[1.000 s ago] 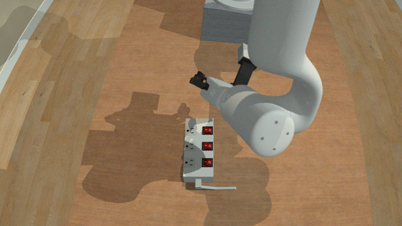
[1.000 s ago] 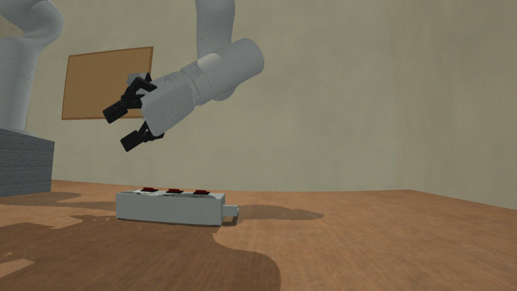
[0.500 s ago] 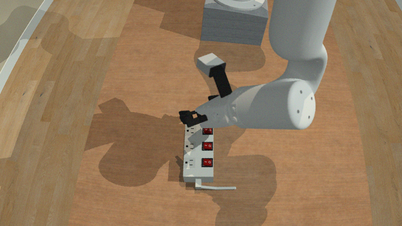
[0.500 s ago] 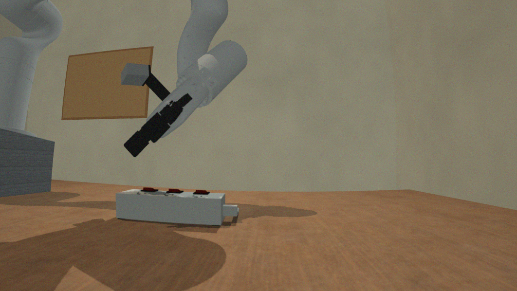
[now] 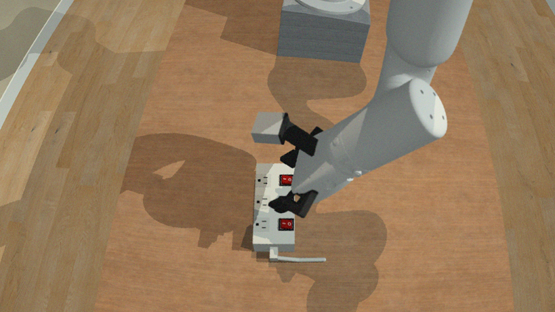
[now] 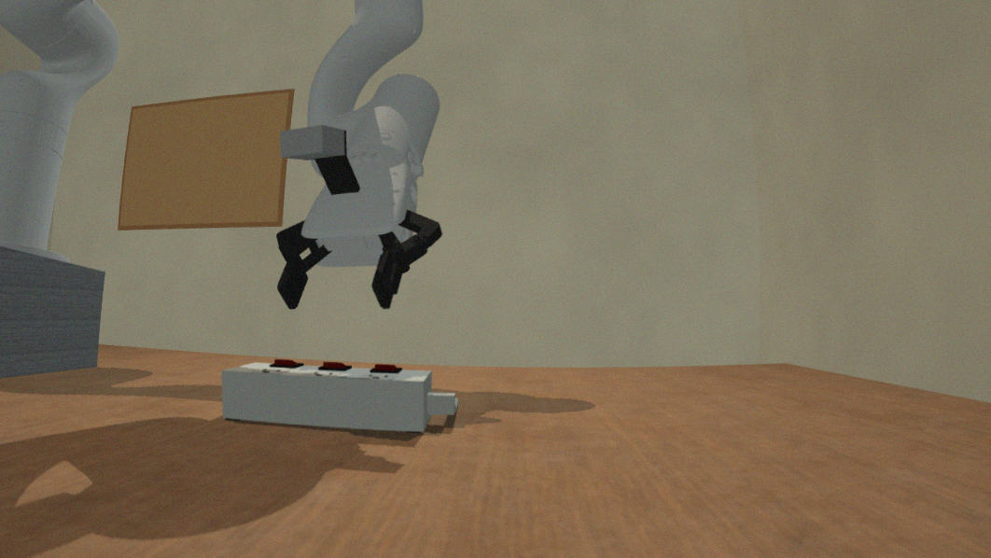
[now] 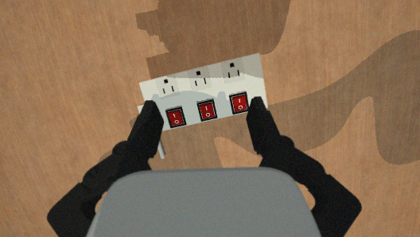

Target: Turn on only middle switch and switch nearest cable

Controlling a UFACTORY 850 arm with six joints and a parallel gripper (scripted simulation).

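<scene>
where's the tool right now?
The open tool hangs above the power strip, not touching; in the wrist view its fingers bracket the three red switches.

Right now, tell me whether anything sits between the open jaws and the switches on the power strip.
Nothing visible does. The gripper hangs open and empty above the power strip, with only free air down to the three red switches. The cable leaves the end, clear of that path.

The surface (image 6: 623, 471) looks like matt grained wood; the power strip (image 6: 326, 401) – smooth pale plastic – carries glossy red switches (image 7: 207, 110).
</scene>
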